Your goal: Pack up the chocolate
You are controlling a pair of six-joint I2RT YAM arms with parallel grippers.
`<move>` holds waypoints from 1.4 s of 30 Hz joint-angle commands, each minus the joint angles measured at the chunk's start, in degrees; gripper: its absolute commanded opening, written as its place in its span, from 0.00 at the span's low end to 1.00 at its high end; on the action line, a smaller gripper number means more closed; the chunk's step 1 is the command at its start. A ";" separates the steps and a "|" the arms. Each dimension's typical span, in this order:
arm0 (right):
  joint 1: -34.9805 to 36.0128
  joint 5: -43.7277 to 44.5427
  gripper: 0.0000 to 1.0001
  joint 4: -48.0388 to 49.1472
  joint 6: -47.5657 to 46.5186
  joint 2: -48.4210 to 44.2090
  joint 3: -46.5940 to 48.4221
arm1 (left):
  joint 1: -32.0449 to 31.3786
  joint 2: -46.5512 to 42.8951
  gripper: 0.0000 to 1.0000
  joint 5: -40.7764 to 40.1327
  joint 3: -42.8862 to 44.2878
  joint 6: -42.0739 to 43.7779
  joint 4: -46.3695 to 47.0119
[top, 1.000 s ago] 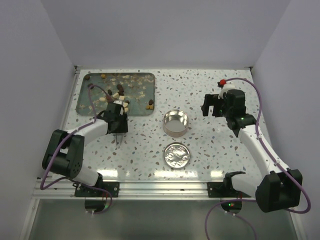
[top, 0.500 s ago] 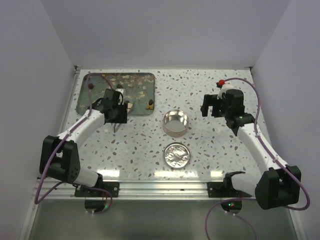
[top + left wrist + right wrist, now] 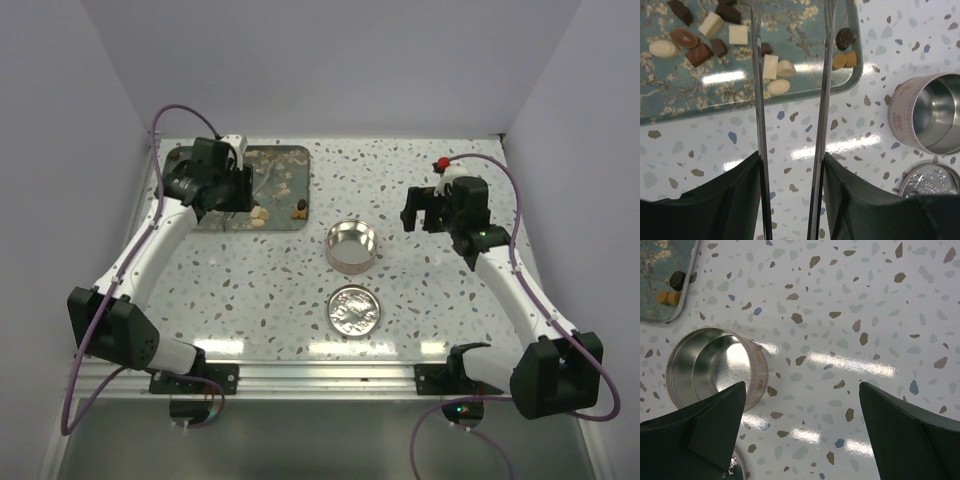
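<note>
Left of the tin (image 3: pixel 715 365) your left gripper (image 3: pixel 791 10) holds metal tongs part-open over the chocolate (image 3: pixel 771 65) — your right gripper (image 3: pixel 802 390) gapes wide, empty

- A white terrazzo tabletop (image 3: pixel 430 300), flecked with brown, grey and blue chips, filled the enclosure.
- Plain pale lilac-grey walls (image 3: pixel 330 60) closed it in at the back and on both sides.
- A silver slotted aluminium rail (image 3: pixel 330 376) ran along the near edge.
- Soft white patches of reflected light (image 3: pixel 340 347) lay on the glossy surface.
</note>
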 commanded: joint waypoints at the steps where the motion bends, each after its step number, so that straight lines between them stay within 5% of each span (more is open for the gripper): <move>1: 0.17 -0.76 0.98 1.31 0.62 0.04 2.83 | -0.07 1.34 0.53 -1.61 4.41 1.52 -2.81; 7: 0.17 -0.59 0.98 1.31 0.44 -0.75 2.31 | 0.36 1.78 0.52 -7.85 3.18 1.43 -4.22; 13: 0.17 -1.12 0.98 1.58 0.88 -0.84 1.78 | 5.20 2.93 0.50 -3.29 1.69 1.17 -2.81; 42: 0.17 -0.59 0.98 0.70 0.18 -1.02 1.69 | 5.73 14.88 0.48 -4.60 1.95 3.98 5.10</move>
